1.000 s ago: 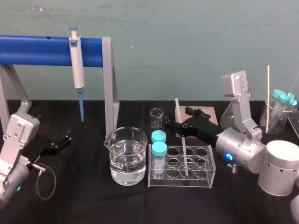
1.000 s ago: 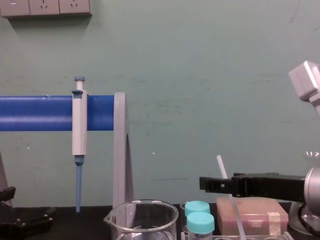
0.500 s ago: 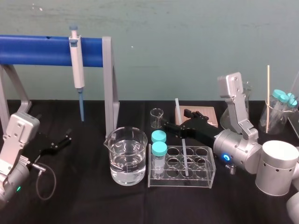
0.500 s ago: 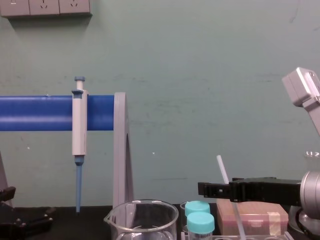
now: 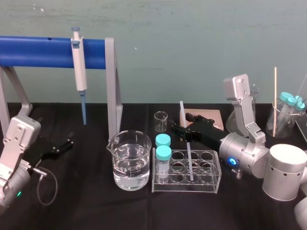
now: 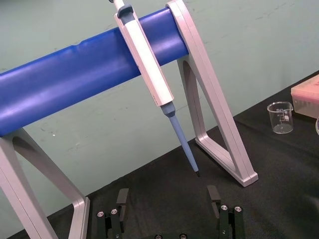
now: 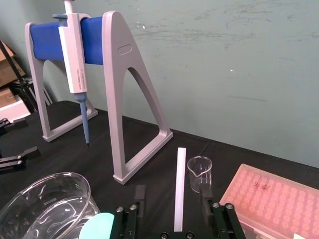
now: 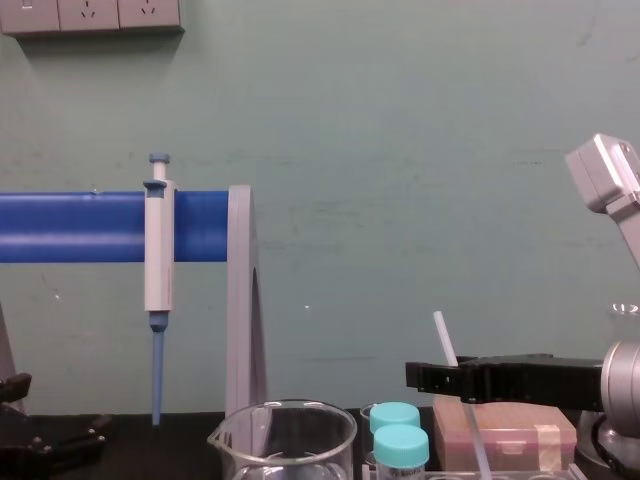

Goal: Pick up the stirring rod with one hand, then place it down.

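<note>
Lab, pipette [image 5: 78, 67] w/ stand [image 5: 43, 51], beaker [image 5: 128, 146], tube rack [image 5: 201, 184]

We saw open air above the tube rack [image 5: 211, 186], where the stirring rod [image 5: 189, 153] leaned up between the right gripper's [image 5: 179, 120] spread fingers. Crowding it were the small beaker [image 5: 160, 121] and pink tip box [image 5: 214, 117] behind, and two capped vials [image 5: 163, 154] and the large beaker [image 5: 128, 160] to the left. The table [image 5: 96, 211] in front lay bare.

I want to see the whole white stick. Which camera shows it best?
The head view: the whole stirring rod shows, leaning in the clear rack, with the right gripper open around it. The right wrist view shows just its upper part between the fingers; the chest view cuts off its bottom. The left gripper sits far left.
</note>
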